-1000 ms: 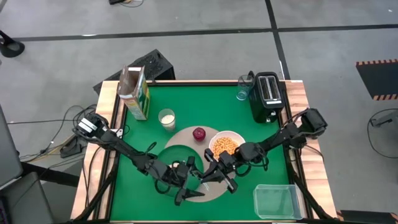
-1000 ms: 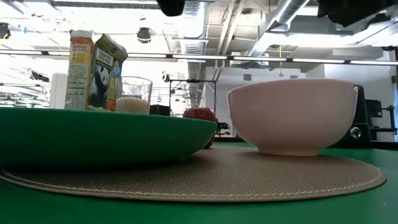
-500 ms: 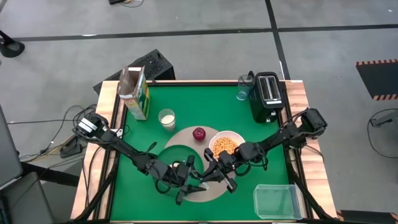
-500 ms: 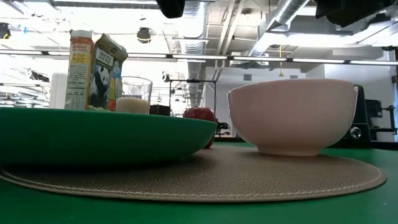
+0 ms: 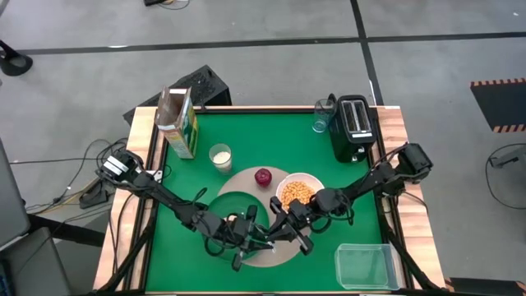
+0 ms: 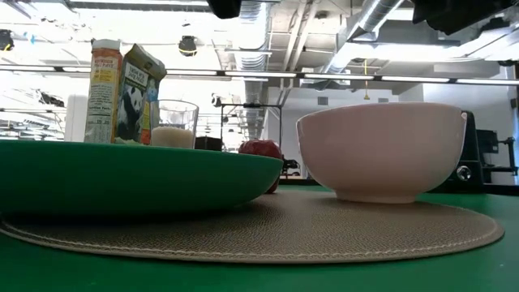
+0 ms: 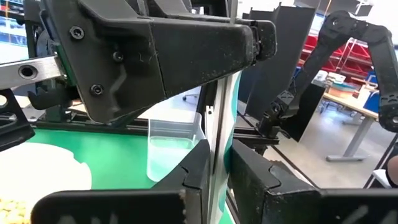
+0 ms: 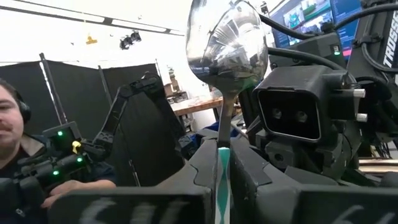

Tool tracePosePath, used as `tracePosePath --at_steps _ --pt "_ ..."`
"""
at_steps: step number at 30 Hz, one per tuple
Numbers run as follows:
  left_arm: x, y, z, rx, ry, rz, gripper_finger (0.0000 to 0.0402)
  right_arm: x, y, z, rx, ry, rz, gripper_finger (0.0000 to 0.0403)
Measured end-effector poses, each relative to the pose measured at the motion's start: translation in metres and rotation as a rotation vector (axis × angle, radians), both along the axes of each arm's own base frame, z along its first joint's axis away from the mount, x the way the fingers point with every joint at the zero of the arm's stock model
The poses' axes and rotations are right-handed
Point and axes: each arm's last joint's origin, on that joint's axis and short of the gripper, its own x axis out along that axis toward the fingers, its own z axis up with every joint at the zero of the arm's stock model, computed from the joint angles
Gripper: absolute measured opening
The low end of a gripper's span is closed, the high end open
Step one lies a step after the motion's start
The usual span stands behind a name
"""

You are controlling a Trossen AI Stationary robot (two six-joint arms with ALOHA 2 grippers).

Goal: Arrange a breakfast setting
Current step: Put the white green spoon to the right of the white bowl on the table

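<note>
Black toaster (image 5: 352, 123) and clear glass (image 5: 320, 117) at far right corner; clear plastic container (image 5: 364, 265) near right corner.

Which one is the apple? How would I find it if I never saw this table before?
Look at the green table from above and find the round beige placemat in the middle. At the mat's far edge, between the milk glass and the white bowl of cereal, sits the red apple. It is the only small, round, red thing there.

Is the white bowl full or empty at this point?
Filled, not empty: in the high view the white bowl on the placemat holds orange-yellow cereal pieces across its inside.
</note>
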Motion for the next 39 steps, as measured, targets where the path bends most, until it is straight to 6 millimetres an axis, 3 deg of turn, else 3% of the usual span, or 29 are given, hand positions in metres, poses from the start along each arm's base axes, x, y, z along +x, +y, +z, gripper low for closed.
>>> tracePosePath --at_steps 10,16,23,28,39 --pt "-0.003 -0.002 -0.012 -0.011 0.127 0.093 0.0019 -0.01 -0.001 0.011 -0.091 0.141 -0.078 0.0149" --pt "-0.01 -0.003 -0.029 0.008 0.274 0.281 0.0025 -0.034 0.004 0.005 -0.22 0.464 -0.34 0.0148" --pt "-0.011 0.002 -0.033 0.021 0.294 0.403 0.0023 -0.035 0.013 -0.013 -0.193 0.563 -0.432 0.0142" --pt "-0.011 0.003 -0.033 0.027 0.3 0.406 0.0023 -0.028 0.015 -0.021 -0.166 0.547 -0.439 0.014" --pt "-0.012 0.007 -0.036 0.026 0.31 0.493 0.0023 -0.026 0.015 0.009 -0.148 0.427 -0.691 0.014"
